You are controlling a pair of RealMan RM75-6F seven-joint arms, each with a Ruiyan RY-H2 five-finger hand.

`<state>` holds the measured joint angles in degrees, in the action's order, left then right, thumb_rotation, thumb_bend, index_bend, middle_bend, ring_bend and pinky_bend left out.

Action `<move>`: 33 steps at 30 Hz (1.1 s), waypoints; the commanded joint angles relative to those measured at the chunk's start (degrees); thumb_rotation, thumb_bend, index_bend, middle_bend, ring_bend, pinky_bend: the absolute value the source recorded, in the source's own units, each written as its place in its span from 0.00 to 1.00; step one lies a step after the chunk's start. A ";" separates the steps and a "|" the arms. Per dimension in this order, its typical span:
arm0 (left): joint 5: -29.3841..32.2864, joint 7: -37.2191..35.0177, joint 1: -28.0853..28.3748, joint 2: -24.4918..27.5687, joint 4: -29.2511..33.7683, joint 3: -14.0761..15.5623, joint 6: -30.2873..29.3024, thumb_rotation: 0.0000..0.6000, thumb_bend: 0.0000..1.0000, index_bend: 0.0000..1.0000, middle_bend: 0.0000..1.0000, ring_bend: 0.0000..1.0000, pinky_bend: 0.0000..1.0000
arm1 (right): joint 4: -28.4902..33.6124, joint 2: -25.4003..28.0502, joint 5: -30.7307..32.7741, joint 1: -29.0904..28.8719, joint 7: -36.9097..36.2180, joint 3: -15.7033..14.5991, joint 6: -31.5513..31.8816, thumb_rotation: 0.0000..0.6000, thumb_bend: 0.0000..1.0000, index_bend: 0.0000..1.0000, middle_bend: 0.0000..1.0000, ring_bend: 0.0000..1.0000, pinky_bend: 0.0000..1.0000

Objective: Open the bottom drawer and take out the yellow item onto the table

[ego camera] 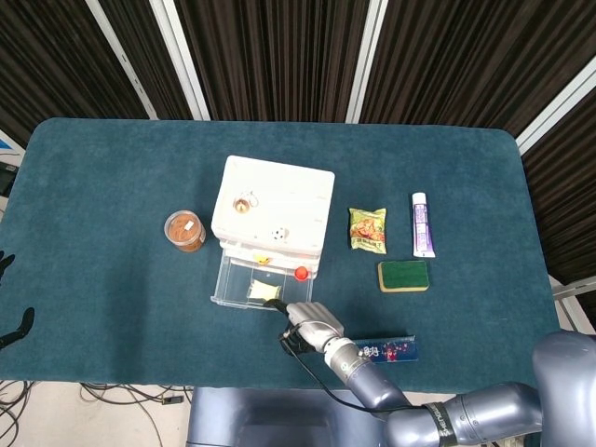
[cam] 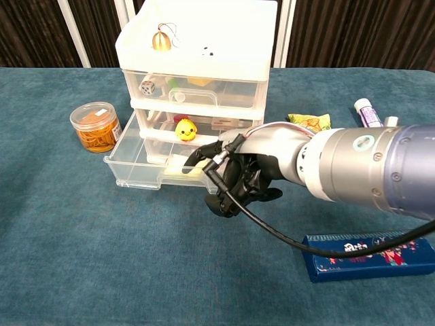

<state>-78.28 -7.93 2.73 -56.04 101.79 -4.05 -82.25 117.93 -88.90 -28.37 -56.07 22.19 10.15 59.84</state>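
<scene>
Although the yellow item [ego camera: 263,292] lies exposed in the bottom drawer [ego camera: 235,281], it has not been lifted out; it rests flat on the drawer floor toward the middle of the front, just behind the front wall. The drawer stands pulled well out of the white drawer unit [ego camera: 273,210], which sits near the middle of the tabletop [ego camera: 112,186]. The opening step is judged complete and the retrieval step is in hand. The right hand [cam: 234,173] sits at the drawer's front right corner, fingers curled inward, one dark fingertip extended over the front wall toward the item; whether it touches the item or the handle cannot be told, and nothing is visibly held. The next move appears to call for reaching over the front wall, pinching the thin item without pushing the light drawer back, then lifting clear to bare tabletop in front. Only the fingertips of the left hand [ego camera: 13,321] show at the left edge, holding nothing visible. A blue box [cam: 370,248] lies near the front edge, beneath the right forearm.
</scene>
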 commanded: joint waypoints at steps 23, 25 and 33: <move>-0.13 -0.10 -0.04 0.07 0.18 0.08 -0.01 1.00 0.41 0.04 0.00 0.00 0.00 | 5.01 2.19 -0.45 0.86 4.91 2.23 10.68 1.00 0.27 0.19 0.95 0.98 1.00; -0.12 -0.15 -0.03 0.07 0.19 0.09 0.05 1.00 0.41 0.04 0.00 0.00 0.00 | 4.81 2.29 0.58 0.04 7.00 3.41 12.72 1.00 0.24 0.22 0.97 1.00 1.00; 0.14 -0.20 0.06 0.23 0.27 0.14 0.44 1.00 0.40 0.04 0.00 0.00 0.00 | 1.87 2.91 8.65 -5.28 15.46 8.78 15.53 1.00 0.23 0.28 1.00 1.00 1.00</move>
<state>-78.16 -8.13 2.79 -55.81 102.06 -3.91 -81.81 120.71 -86.16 -21.37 -59.78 35.73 17.42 74.30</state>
